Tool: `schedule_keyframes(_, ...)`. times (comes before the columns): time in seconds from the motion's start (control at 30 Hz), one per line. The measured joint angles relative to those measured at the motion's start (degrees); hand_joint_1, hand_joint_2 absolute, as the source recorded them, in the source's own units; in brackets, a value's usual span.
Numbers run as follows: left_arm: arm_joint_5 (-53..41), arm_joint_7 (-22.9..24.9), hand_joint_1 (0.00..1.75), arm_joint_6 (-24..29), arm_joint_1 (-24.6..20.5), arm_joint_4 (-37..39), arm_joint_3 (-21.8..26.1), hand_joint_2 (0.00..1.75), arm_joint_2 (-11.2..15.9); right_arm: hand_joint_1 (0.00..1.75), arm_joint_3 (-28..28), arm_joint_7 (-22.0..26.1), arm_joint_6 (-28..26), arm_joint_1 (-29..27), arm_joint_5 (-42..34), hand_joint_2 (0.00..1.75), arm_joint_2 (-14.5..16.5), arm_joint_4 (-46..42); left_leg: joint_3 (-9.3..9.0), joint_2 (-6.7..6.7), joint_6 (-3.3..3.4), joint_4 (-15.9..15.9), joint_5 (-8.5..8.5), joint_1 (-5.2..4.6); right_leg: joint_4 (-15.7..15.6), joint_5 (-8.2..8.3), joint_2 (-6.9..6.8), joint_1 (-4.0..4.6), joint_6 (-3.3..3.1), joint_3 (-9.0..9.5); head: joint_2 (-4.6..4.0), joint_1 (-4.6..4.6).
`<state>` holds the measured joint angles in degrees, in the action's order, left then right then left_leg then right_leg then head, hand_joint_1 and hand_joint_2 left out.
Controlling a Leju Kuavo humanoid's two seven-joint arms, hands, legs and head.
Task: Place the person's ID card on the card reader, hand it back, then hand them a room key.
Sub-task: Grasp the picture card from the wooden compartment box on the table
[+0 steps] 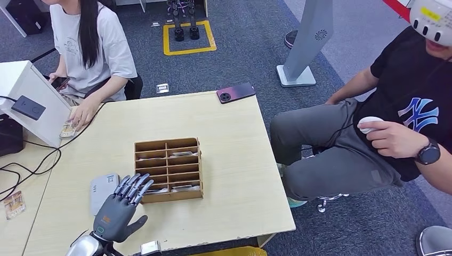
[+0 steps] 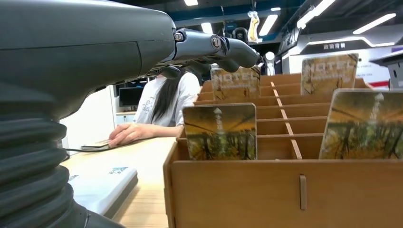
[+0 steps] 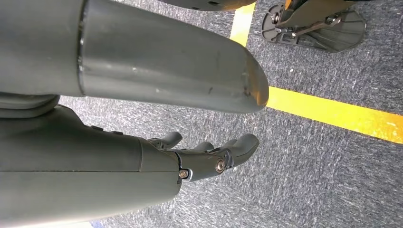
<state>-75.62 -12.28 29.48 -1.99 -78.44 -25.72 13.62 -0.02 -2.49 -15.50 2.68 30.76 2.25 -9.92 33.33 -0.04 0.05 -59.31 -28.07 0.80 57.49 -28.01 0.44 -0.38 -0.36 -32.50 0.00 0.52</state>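
A wooden slotted box (image 1: 168, 169) stands mid-table with several room key cards upright in it; up close, two key cards sit in the nearest row. My left hand (image 1: 120, 208) hovers at the box's near left corner, fingers (image 2: 214, 47) stretched out over the box edge and holding nothing. The grey-white card reader (image 1: 104, 189) lies flat just left of that hand, with nothing on it. At the far left edge of the table, a person's hand (image 1: 82, 112) rests on a card (image 1: 68, 129). My right hand (image 3: 204, 154) hangs over the carpet, fingers loosely apart and holding nothing.
A dark phone (image 1: 235, 92) lies at the table's far edge. A white stand (image 1: 26, 85) with a black device and cables fills the left side, and a loose card (image 1: 14, 204) lies near it. A second person (image 1: 394, 122) sits to the right of the table.
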Motion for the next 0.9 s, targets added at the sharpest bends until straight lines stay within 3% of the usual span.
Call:
schedule_keyframes(0.4, 1.19, 1.85, 0.0, -1.63, -4.68, 4.8, -0.75, 1.75, -3.95, 0.0, -0.13, -0.4, 0.47, -0.03, 0.66, 0.0, 0.02, 0.0, 0.0, 0.0, 0.0, -0.02, 0.0, 0.0, 0.0, 0.01, 0.01, 0.0, 0.0, 0.02, 0.0, 0.01)
schedule_keyframes(0.9, 3.09, 1.87, 0.0, -1.38, -6.3, 6.74, -0.75, 1.75, -4.26, 0.0, -0.13, -0.19, 0.54, -0.03, 1.52, 0.0, 0.05, 0.0, 0.0, 0.01, 0.0, -0.01, 0.0, 0.0, 0.0, 0.0, 0.02, 0.0, 0.0, 0.01, 0.0, 0.01)
